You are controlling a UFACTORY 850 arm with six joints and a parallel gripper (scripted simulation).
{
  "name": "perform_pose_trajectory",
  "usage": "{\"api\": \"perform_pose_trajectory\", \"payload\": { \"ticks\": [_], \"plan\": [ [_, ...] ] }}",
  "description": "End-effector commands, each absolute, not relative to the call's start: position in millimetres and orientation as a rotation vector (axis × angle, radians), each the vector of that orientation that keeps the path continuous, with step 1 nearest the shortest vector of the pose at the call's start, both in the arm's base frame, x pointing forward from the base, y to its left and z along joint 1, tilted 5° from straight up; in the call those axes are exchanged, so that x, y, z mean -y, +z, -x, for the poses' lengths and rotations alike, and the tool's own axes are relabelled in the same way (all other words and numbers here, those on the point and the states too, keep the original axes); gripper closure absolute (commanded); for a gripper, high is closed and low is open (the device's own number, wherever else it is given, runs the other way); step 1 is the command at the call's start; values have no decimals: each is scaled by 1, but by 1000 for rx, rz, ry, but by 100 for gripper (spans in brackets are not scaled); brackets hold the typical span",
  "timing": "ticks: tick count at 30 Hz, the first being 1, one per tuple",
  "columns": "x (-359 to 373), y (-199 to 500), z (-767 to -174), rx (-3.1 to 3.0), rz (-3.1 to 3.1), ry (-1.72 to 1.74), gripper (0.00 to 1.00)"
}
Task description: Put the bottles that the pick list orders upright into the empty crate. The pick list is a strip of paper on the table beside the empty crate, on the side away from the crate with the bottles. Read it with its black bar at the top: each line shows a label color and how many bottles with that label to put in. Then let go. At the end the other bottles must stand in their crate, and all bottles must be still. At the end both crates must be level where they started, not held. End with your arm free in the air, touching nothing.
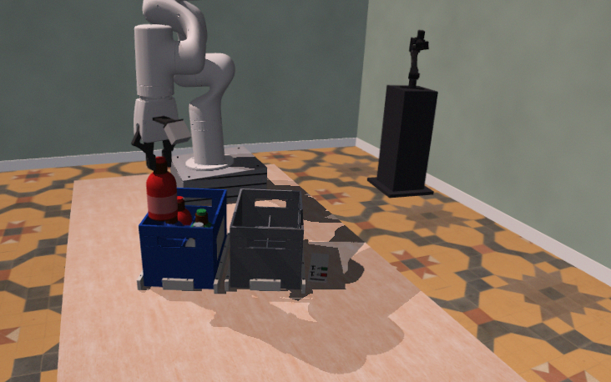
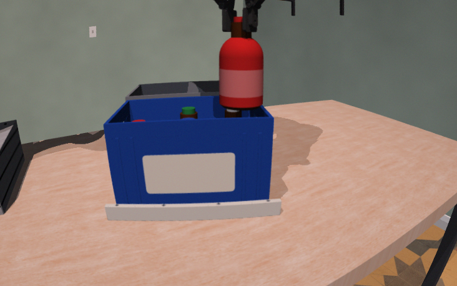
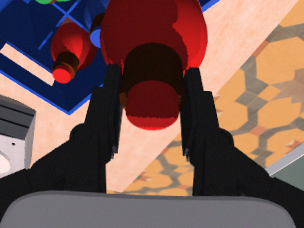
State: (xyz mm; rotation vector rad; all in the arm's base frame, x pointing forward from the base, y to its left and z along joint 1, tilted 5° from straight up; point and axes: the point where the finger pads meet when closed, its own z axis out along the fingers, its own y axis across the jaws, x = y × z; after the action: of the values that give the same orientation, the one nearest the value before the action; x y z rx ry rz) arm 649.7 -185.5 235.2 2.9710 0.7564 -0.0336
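Observation:
My gripper [image 1: 159, 161] [image 2: 239, 27] [image 3: 152, 84] is shut on the neck of a red-labelled bottle [image 1: 162, 184] [image 2: 241, 55] [image 3: 150, 25]. The bottle hangs upright over a near corner of the blue crate [image 1: 179, 265] [image 2: 188, 138], its base about at rim height. In that crate stand another red bottle [image 1: 182, 216] [image 3: 75, 45], a green-capped bottle [image 1: 201, 216] [image 2: 188, 110], a white-capped bottle [image 2: 232, 113] and a blue-capped bottle [image 3: 96, 37]; others may be hidden. The grey crate [image 1: 265, 270] looks empty. The pick list [image 1: 319, 266] shows a red and a green line; counts are too small to read surely.
White retaining blocks [image 1: 178, 283] [image 2: 191, 212] sit on the table [image 1: 103, 333] [image 2: 188, 249] around the crates' feet. The crates stand close side by side, with the robot's base [image 1: 220, 173] behind them. A black pedestal [image 1: 407, 139] stands on the floor at the right.

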Motion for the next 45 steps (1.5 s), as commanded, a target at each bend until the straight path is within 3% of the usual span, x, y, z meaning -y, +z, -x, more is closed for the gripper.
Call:
{"api": "perform_pose_trajectory", "payload": {
  "ticks": [1, 45],
  "plan": [
    [185, 241, -650, -756, -2970, -30, 100],
    [129, 238, -626, -756, -2970, -30, 100]
  ]
}}
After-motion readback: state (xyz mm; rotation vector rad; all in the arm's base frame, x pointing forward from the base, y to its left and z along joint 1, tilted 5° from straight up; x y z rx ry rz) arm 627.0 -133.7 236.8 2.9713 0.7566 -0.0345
